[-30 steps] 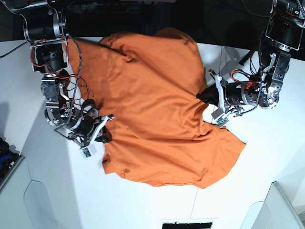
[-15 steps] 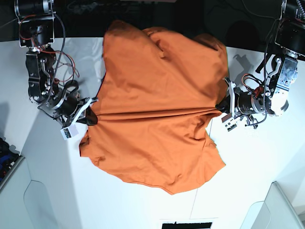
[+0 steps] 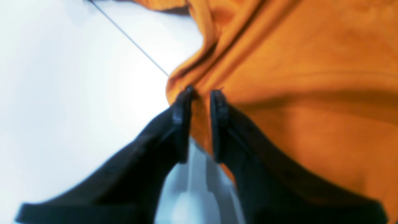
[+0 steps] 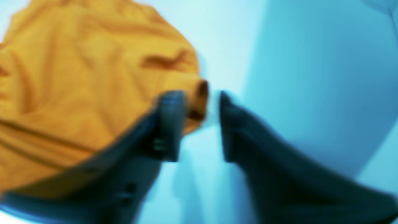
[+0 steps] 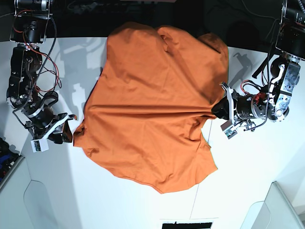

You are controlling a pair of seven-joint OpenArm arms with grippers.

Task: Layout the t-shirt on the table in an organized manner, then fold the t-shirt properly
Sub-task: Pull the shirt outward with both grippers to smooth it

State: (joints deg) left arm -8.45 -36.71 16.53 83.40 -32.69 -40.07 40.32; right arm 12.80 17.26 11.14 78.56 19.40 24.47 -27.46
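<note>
The orange t-shirt [image 5: 152, 105] lies spread and wrinkled across the middle of the white table [image 5: 119, 200]. My left gripper [image 5: 220, 110], on the right of the base view, is shut on the shirt's side edge. The left wrist view shows cloth [image 3: 311, 62] pinched between its fingers [image 3: 200, 93]. My right gripper [image 5: 66, 131] is at the shirt's opposite edge. In the blurred right wrist view its jaws [image 4: 199, 94] stand apart. A rolled bit of the shirt's edge [image 4: 77, 77] lies between them, against one finger [image 4: 169, 102]. The collar tag is not visible.
A thin dark seam [image 3: 130, 35] crosses the table and runs under the shirt. Grey bins sit at the front left [image 5: 14, 176] and front right [image 5: 281, 210] corners. A black label [image 5: 187, 224] lies at the front edge. Dark floor lies beyond the far edge.
The right gripper pulled its shirt edge outward toward its side, then opened. The shirt now lies wider and flatter. The left gripper kept its hold and moved a little outward and toward the front.
</note>
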